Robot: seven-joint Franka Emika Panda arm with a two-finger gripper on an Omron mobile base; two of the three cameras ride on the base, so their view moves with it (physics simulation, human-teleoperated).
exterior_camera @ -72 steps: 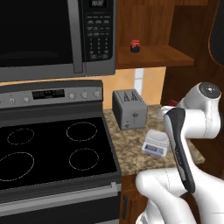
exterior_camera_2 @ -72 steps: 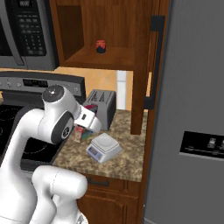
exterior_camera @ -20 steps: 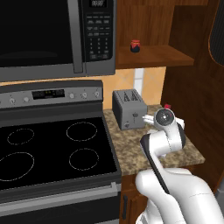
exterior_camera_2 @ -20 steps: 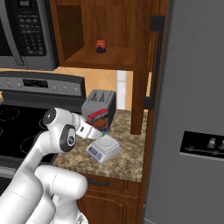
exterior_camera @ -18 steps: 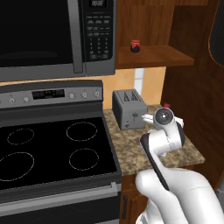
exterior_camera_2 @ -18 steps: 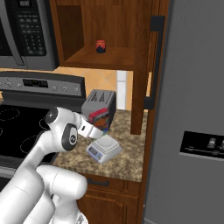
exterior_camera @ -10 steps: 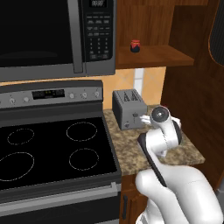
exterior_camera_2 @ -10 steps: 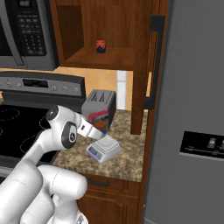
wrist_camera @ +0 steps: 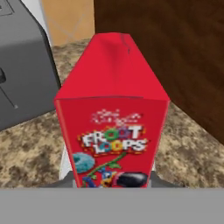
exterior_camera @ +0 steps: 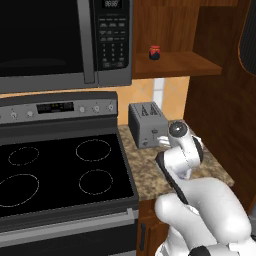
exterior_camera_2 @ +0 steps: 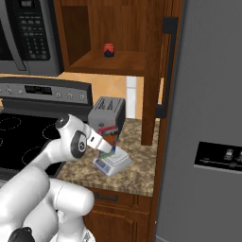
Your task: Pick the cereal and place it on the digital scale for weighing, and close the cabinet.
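Note:
The cereal (wrist_camera: 113,114), a thin red box with colourful print, stands upright right in front of the hand camera, and two dark fingertips grip its sides. My gripper (exterior_camera_2: 111,150) is shut on the cereal (exterior_camera_2: 109,133) just over the digital scale (exterior_camera_2: 113,164), whose white platform (wrist_camera: 65,161) peeks out under the box; contact cannot be told. The cabinet (exterior_camera: 172,30) is open, its door (exterior_camera_2: 154,71) swung out towards me. In the left base view my own arm hides the scale and the box.
A grey two-slot toaster (exterior_camera: 147,125) stands just behind the scale on the granite counter (exterior_camera_2: 137,176). A small red-lidded jar (exterior_camera_2: 109,49) sits on the cabinet shelf. The stove (exterior_camera: 60,170) and microwave (exterior_camera: 55,40) lie left, the fridge (exterior_camera_2: 208,118) right.
My hand has sunk a little with the cereal, bringing the box down closer onto the scale. Toaster, jar and cabinet door have stayed put.

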